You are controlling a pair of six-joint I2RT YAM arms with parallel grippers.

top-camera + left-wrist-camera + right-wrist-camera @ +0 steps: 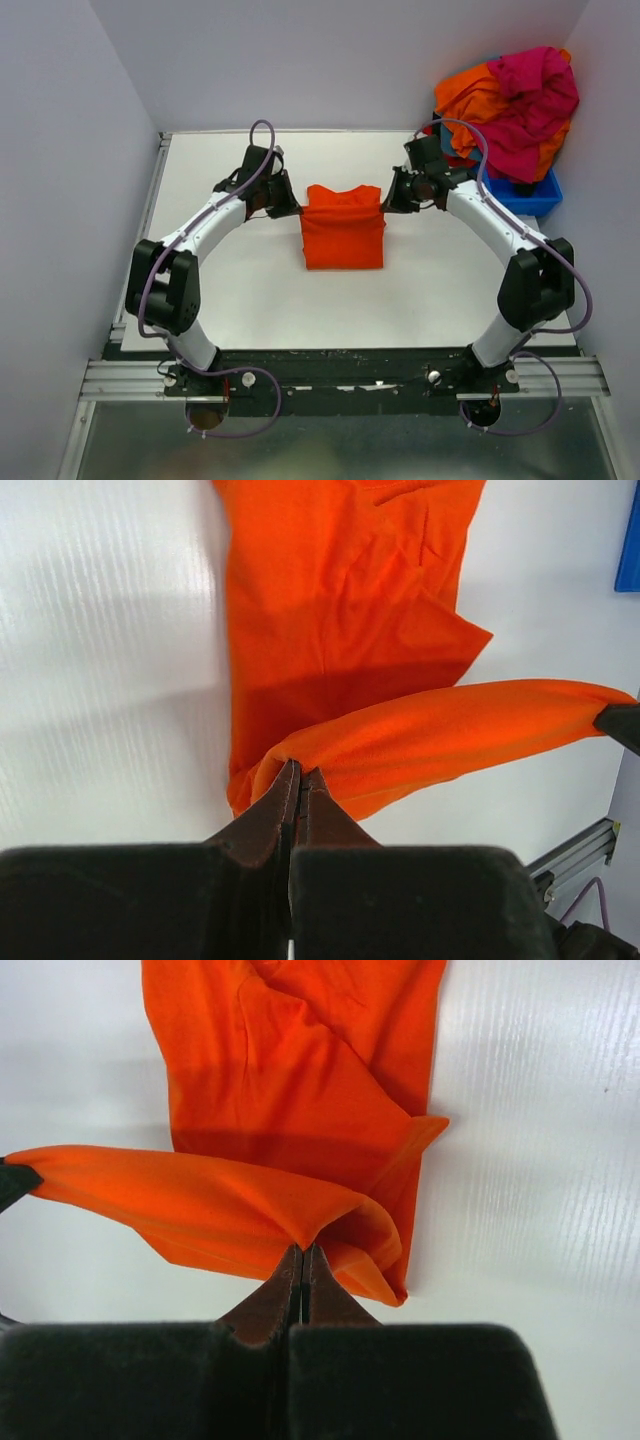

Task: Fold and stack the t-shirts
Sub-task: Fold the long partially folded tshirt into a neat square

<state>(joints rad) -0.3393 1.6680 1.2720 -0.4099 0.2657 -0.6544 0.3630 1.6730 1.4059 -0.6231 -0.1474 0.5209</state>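
- Shirt sits mid-tabletop, part-folded, with its near edge lifted clear and stretched.
- Left hand is pinched tight on that edge's left corner, and right hand is clamped just as tight on the right corner.
- Next comes the fold, I'd say: carry both corners toward the far end together, level and taut.
- Uneven pace would skew the crease, so release only once the cloth lies flat.

The left arm and right arm arch inward, elbows out, wrists facing each other. The left gripper is pinched tight on one near corner of the shirt. The right gripper is clamped on the other.
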